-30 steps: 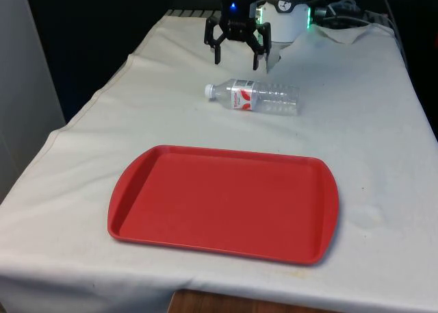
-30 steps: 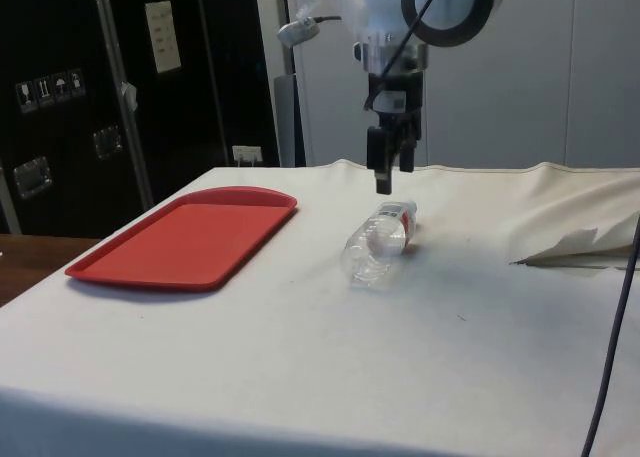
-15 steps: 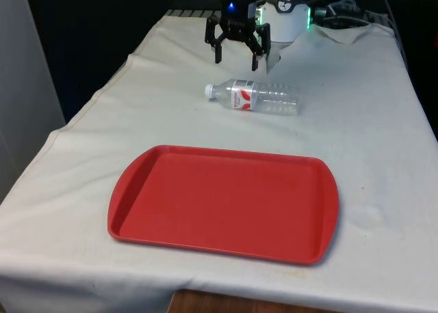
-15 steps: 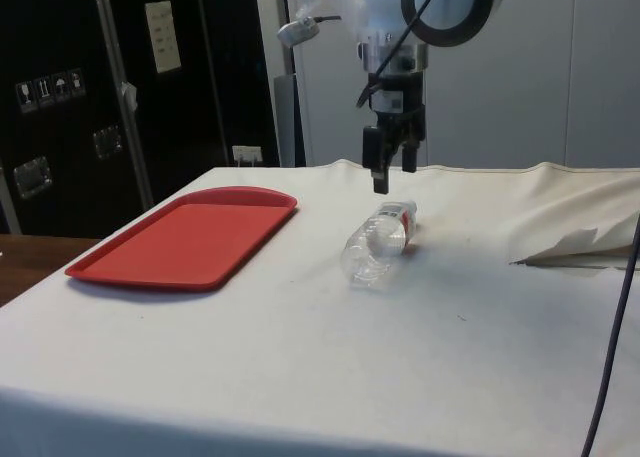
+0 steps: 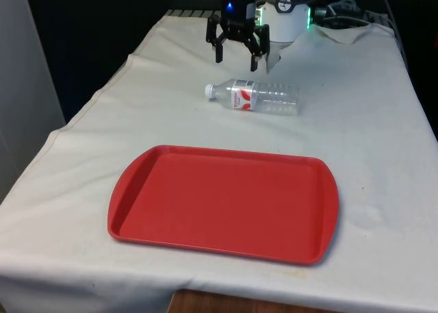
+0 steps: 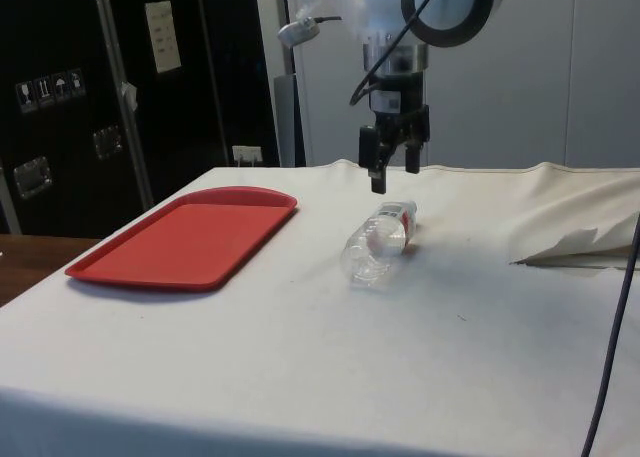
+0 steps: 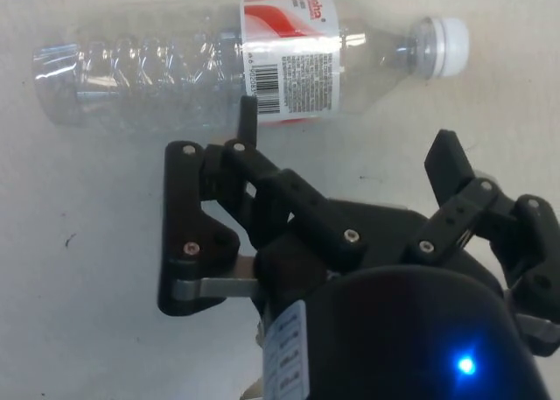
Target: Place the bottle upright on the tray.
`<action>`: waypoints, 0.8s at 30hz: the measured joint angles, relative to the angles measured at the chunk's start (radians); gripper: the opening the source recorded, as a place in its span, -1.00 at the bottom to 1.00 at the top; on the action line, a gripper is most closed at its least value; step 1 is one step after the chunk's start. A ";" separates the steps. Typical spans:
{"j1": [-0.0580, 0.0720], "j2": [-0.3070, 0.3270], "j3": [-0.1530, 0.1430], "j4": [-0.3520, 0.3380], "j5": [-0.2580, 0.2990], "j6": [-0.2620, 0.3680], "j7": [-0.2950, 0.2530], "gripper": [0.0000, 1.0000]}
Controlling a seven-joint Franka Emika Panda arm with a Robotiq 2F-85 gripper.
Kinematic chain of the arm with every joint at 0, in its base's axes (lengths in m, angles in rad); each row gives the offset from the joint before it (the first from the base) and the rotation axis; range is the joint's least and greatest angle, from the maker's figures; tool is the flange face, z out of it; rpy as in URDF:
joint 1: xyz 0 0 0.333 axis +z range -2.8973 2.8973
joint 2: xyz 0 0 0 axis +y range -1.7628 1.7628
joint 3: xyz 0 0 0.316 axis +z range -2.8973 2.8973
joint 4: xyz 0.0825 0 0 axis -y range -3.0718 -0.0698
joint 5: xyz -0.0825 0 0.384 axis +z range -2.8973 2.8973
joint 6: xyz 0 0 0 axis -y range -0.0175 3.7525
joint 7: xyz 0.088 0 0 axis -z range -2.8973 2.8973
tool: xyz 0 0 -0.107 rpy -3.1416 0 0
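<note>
Slightly, end effector (image 5: 236, 55) has rotated at the wrist vs 1 s ago, fingers apart and empty, hovering over the table (image 5: 356, 128) just behind the bottle (image 5: 254, 96), which lies on its side, prob. realigning pre-grasp; tray (image 5: 130, 190) well apart.
</note>
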 measured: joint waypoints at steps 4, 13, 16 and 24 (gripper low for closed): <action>0.000 0.001 0.000 0.000 0.000 0.000 0.034 1.00; 0.000 0.001 -0.001 0.000 0.000 -0.001 0.097 1.00; 0.000 0.001 -0.001 0.000 0.000 -0.002 0.118 1.00; 0.000 0.001 -0.001 0.000 0.000 -0.002 0.172 1.00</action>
